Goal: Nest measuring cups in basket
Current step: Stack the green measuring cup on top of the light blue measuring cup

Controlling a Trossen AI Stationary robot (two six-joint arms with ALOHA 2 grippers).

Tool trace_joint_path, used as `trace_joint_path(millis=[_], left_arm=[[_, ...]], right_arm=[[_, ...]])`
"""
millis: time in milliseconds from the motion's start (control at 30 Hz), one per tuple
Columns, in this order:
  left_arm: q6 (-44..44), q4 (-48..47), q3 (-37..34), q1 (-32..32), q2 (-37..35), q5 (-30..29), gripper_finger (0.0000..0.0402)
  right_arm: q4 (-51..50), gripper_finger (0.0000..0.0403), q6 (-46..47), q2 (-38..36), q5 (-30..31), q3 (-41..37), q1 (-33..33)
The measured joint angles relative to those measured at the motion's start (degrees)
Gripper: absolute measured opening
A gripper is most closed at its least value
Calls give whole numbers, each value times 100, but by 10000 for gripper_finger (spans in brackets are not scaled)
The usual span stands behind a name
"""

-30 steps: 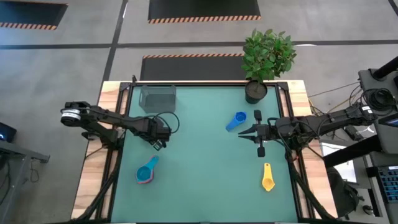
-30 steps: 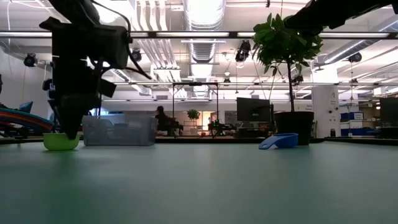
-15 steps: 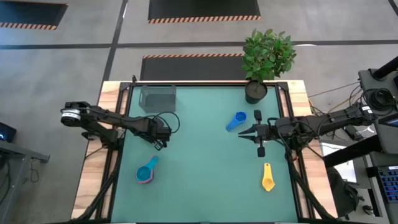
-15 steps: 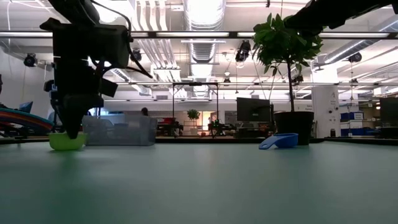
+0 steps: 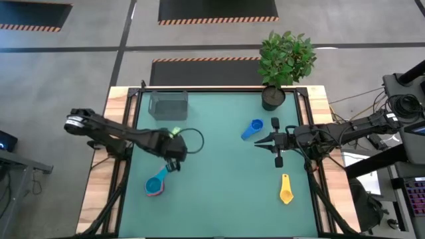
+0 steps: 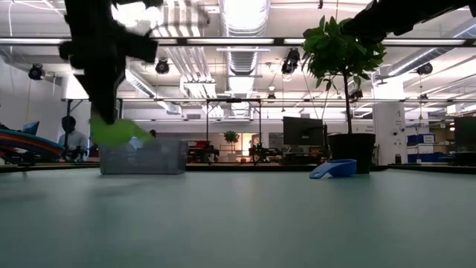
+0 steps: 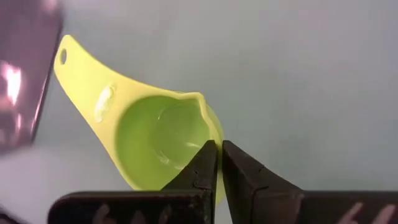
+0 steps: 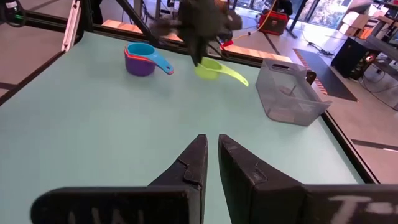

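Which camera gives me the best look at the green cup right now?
Left wrist view: the green cup fills it, rim pinched by the left gripper. The low and right wrist views show it lifted off the table; the high view shows only a sliver.

Green cup [image 7: 155, 140]: lifted off table, pinched at rim, handle tilted. Nested stack, light blue cup [image 5: 158, 182] on top, at 7 o'clock. Blue cup [image 5: 252, 128] near 1 o'clock. Yellow cup [image 5: 286, 190] at 4 o'clock. Grey see-through basket [image 5: 169, 104] at 11 o'clock, upright.

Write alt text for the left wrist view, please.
The left gripper is shut on the rim of the green measuring cup, held above the teal table, handle pointing away. Part of the grey basket shows at one edge.
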Motion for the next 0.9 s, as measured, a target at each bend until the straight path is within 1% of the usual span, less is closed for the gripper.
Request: trace_joint_path(millis=[133, 233, 400, 533, 633, 800, 900], left_arm=[[456, 1, 490, -458, -2, 0, 1], [614, -87, 729, -781, -2, 0, 0], [644, -422, 919, -1372, -2, -98, 0], [513, -460, 964, -1823, -2, -175, 0], [116, -535, 1067, -2222, 27, -112, 0], [-1220, -1266, 1439, -2803, 264, -93, 0], [-1682, -1413, 1657, -3159, 479, -92, 0]], right_arm=[[-1, 28, 0, 0, 0, 0, 0], [-1, 28, 0, 0, 0, 0, 1], [-2, 28, 2, 0, 1, 0, 0], [-3, 28, 2, 0, 1, 0, 0], [-3, 28, 6, 0, 2, 0, 0], [-3, 28, 43, 0, 2, 0, 1], [-3, 28, 44, 7, 2, 0, 1]])
